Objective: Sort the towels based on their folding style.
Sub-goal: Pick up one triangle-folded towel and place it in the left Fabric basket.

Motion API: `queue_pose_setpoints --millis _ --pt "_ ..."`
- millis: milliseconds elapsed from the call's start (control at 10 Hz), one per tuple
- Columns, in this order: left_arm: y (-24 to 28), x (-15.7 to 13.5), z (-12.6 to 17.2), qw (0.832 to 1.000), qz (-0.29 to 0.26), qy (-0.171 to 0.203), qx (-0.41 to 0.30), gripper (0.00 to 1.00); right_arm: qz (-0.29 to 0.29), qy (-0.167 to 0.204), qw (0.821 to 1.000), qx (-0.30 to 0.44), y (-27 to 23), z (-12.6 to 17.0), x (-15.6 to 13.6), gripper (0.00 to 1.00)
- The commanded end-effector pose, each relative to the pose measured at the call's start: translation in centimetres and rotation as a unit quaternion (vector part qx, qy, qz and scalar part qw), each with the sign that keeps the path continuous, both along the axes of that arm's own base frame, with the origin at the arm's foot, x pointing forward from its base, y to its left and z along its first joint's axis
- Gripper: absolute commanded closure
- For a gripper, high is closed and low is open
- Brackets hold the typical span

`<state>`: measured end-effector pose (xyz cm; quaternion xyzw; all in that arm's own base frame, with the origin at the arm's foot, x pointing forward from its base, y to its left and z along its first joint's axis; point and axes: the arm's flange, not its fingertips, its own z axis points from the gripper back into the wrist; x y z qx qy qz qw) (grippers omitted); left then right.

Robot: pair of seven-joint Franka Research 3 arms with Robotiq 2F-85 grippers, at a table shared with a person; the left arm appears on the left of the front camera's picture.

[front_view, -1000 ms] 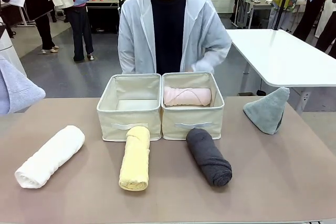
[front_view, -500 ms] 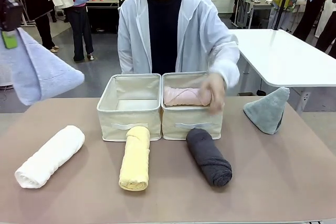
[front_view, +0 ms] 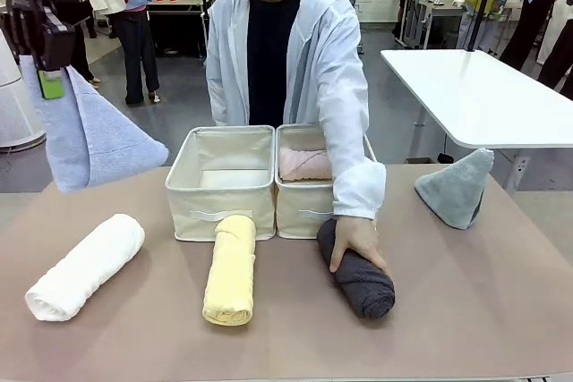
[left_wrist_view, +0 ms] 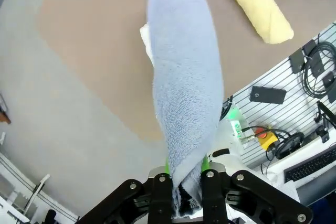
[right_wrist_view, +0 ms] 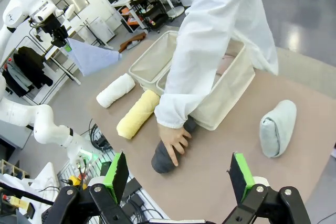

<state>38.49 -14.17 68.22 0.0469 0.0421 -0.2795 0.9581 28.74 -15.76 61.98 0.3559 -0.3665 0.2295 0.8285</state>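
My left gripper (front_view: 47,55) hangs high at the far left, shut on the tip of a light blue cone-folded towel (front_view: 89,136) that dangles above the table; the same towel (left_wrist_view: 184,77) runs up from my fingers in the left wrist view. On the table lie a white roll (front_view: 85,266), a pale yellow roll (front_view: 231,270) and a charcoal roll (front_view: 363,282). The person's hand (front_view: 356,241) rests on the charcoal roll. A pink roll (front_view: 303,164) lies in the right bin (front_view: 304,210). A grey-green cone (front_view: 457,187) stands at the right. My right gripper (right_wrist_view: 177,169) is open, high above the table.
The left cream bin (front_view: 219,199) stands beside the right one at the table's middle back, with nothing visible inside. The person leans over the right bin, one sleeve (front_view: 345,131) across it. A white table (front_view: 483,96) stands behind on the right.
My left gripper has carried the blue cone towel up and to the right, toward the bins. The person's hand has come from the right bin down onto the charcoal roll.
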Motion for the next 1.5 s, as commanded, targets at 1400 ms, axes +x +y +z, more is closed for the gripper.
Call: queue_pose_setpoints --millis 1400 --pt "8.3 -10.1 3.5 0.995 -0.059 -0.074 -0.008 0.83 0.006 -0.01 1.0 0.009 0.0 -0.1 0.1 0.0"
